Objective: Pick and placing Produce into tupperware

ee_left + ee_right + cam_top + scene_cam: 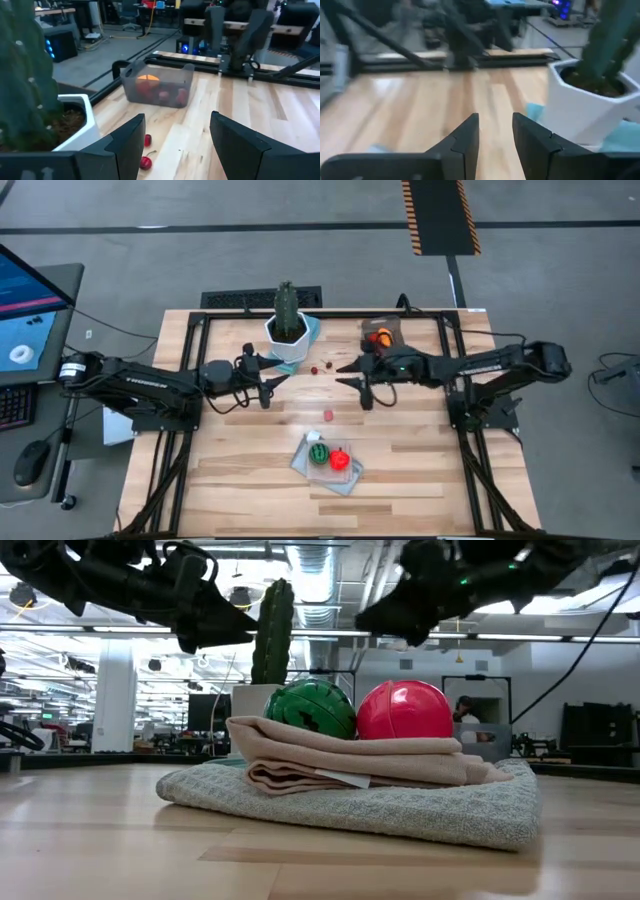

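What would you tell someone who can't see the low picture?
A green ball and a red ball sit side by side on folded cloths on the wooden table. A cactus stands behind, and two dark robot arms hang overhead.

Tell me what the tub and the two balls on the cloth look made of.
Tub: translucent grey plastic, contents showing through. Green ball and red ball: glossy hard plastic, judging by sharp highlights. Cloth: soft woven fabric, folded.

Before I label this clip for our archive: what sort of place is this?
Probably a robotics lab or open workshop: a wooden table carrying two arms, a computer monitor beside it, and workbenches under exposed ceiling ducts behind.
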Robot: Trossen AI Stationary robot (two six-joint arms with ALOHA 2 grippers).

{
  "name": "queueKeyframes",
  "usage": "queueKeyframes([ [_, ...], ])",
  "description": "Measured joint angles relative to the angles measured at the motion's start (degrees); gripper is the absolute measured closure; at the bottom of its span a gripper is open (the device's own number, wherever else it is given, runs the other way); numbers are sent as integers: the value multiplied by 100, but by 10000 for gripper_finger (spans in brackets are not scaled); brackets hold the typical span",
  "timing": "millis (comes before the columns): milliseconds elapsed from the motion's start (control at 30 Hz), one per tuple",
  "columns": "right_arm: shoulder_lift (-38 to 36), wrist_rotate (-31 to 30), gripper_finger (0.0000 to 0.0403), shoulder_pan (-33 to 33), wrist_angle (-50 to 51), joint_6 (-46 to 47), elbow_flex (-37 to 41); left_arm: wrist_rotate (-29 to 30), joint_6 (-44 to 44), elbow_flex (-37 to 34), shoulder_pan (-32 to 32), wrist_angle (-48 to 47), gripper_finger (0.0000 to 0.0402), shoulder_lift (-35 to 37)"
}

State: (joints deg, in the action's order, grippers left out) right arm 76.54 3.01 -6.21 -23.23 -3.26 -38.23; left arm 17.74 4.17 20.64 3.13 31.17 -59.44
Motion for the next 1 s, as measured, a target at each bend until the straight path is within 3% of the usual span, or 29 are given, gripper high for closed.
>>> queueKeyframes([
  [67, 224, -284, 267, -125, 552, 220, -324, 110, 123, 0, 0, -4, 189, 0],
  [267, 999, -357, 257, -624, 2206, 334, -1437, 209, 181, 0, 2, -103, 189, -2],
  [533, 2254, -8, 167, -801, 3518, -253, -2653, 211, 241, -135, -18, 170, 189, -2],
  [733, 2819, 17, 148, -689, 3651, -625, -2994, 210, 171, -1067, -24, 1662, 189, 54],
  [1000, 3071, 11, 148, -688, 3661, -924, -3085, 159, 51, -1261, -111, 1483, 189, 264],
])
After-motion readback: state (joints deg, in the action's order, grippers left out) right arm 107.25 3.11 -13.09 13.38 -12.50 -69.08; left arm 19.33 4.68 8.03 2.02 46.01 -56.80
